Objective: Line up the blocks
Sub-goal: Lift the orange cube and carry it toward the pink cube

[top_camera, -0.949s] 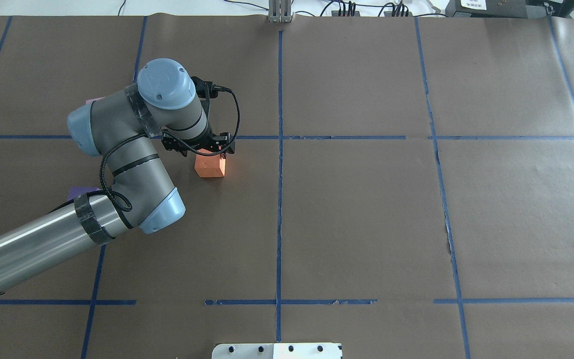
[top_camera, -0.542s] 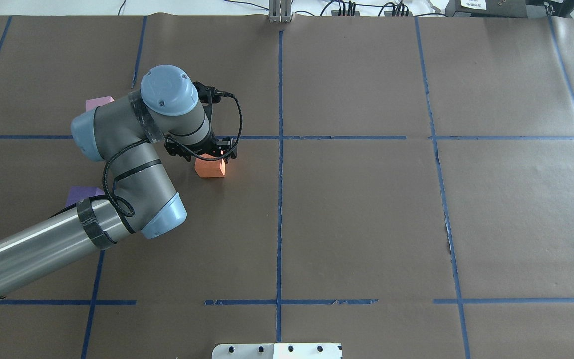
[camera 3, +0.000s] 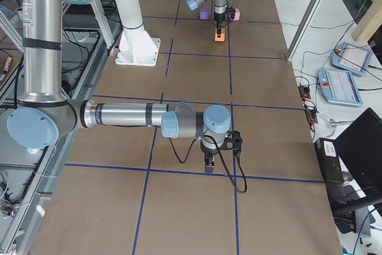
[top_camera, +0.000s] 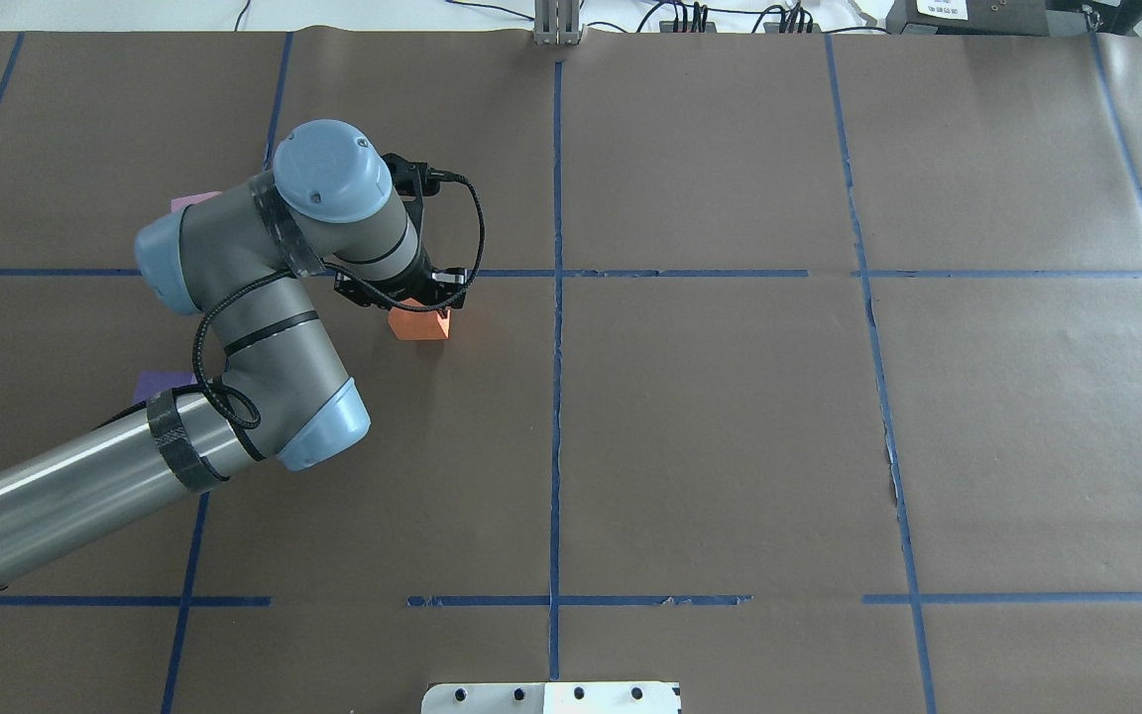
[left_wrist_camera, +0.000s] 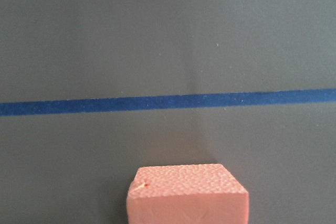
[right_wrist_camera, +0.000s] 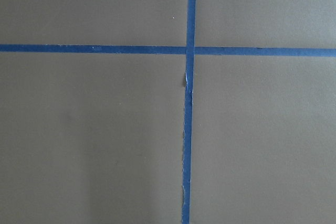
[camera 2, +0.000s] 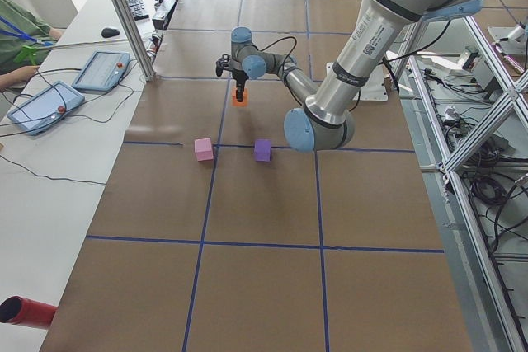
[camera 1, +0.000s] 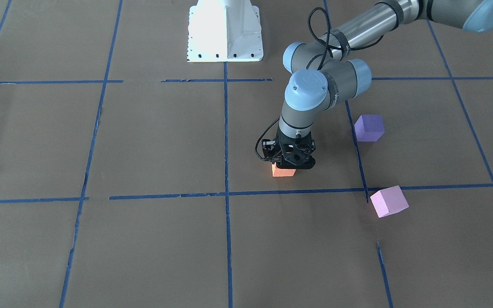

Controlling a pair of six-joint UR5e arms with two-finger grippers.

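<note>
My left gripper (top_camera: 419, 309) is closing on the orange block (top_camera: 420, 327) at the brown paper, just short of a blue tape line (left_wrist_camera: 168, 102). The block fills the bottom of the left wrist view (left_wrist_camera: 186, 195). In the front-facing view the gripper (camera 1: 288, 166) covers the top of the orange block (camera 1: 283, 172). The dark purple block (camera 1: 369, 127) and the pink-lilac block (camera 1: 388, 201) lie apart on the robot's left, both mostly hidden under the arm in the overhead view. My right gripper (camera 3: 210, 162) hangs over a tape crossing; I cannot tell whether it is open.
A blue tape grid (top_camera: 556, 397) divides the brown table paper. The white robot base (camera 1: 225, 30) stands at the robot's edge. Teach tablets (camera 2: 101, 70) and an operator (camera 2: 16, 39) are beyond the far edge.
The left gripper over the orange block has barely moved. The other two blocks have not moved.
</note>
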